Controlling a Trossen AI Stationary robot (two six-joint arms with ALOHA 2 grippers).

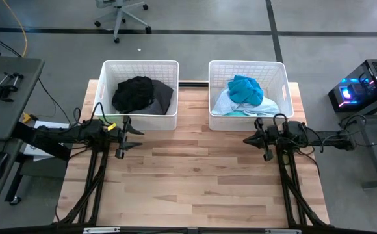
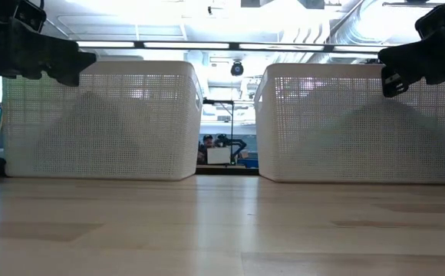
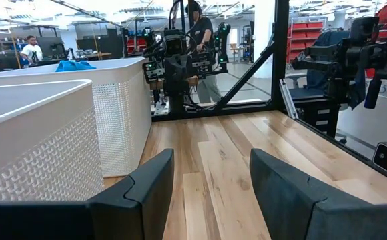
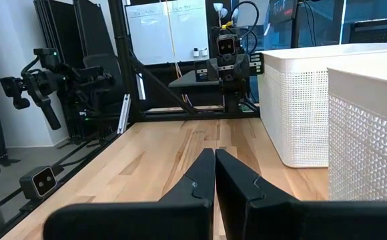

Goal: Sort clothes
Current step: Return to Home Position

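Observation:
Black and charcoal grey clothes (image 1: pixel 143 95) lie heaped in the left white basket (image 1: pixel 108 84). Turquoise, pale blue and white clothes (image 1: pixel 245 94) lie heaped in the right white basket (image 1: pixel 283 81). My left gripper (image 1: pixel 135 136) hovers open and empty above the table, in front of the left basket; its fingers show spread in the left wrist view (image 3: pixel 210 193). My right gripper (image 1: pixel 248 139) hovers shut and empty in front of the right basket; its fingers meet in the right wrist view (image 4: pixel 215 180). Both grippers point toward the table's middle.
The two baskets stand side by side at the table's far edge, with a gap (image 2: pixel 226 153) between them. Bare wooden table (image 1: pixel 195 182) lies between and in front of the arms. A desk (image 1: pixel 6 97) stands off the table's left, equipment (image 1: pixel 364 88) off its right.

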